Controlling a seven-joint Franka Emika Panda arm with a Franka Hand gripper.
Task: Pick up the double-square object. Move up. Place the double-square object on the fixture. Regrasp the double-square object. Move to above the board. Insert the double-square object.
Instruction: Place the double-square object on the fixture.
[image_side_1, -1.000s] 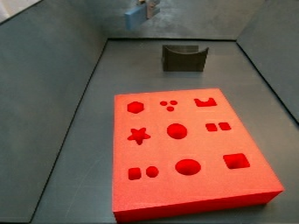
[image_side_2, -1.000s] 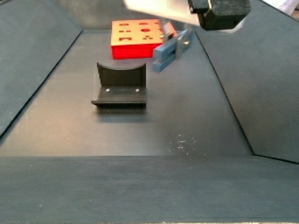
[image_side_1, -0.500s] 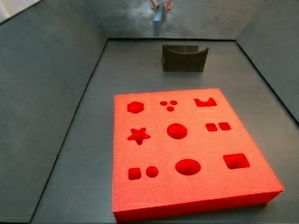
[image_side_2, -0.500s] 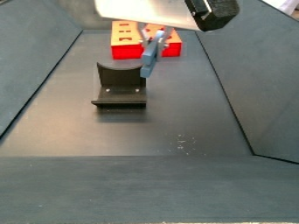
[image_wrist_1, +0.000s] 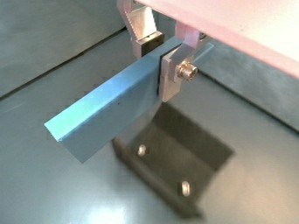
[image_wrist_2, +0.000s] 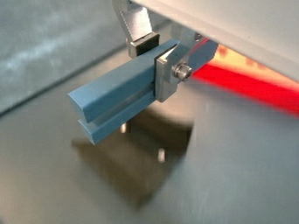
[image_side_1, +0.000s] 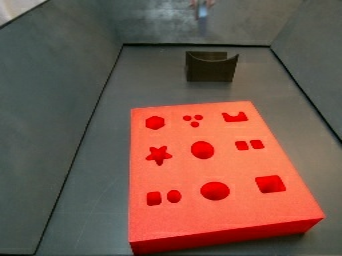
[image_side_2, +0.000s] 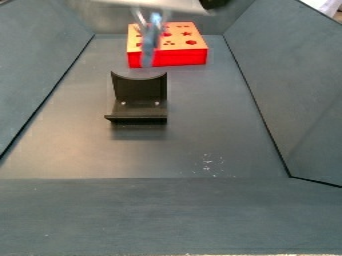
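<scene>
In both wrist views the claw (image_wrist_1: 158, 54) is clamped on the middle of the double-square object (image_wrist_1: 111, 112), which hangs in the air over the dark fixture (image_wrist_1: 173, 166). Only a wrist view catches the red board (image_wrist_2: 242, 80) just past the fingers (image_wrist_2: 167, 70). In a side view the object (image_side_2: 148, 36) is a blurred streak above the fixture (image_side_2: 136, 97), with the whole board (image_side_1: 217, 169) lying well apart on the floor.

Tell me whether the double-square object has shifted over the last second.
Yes. In a side view the double-square object, held in the end effector, has swung from right of the fixture to above it, before the board.
</scene>
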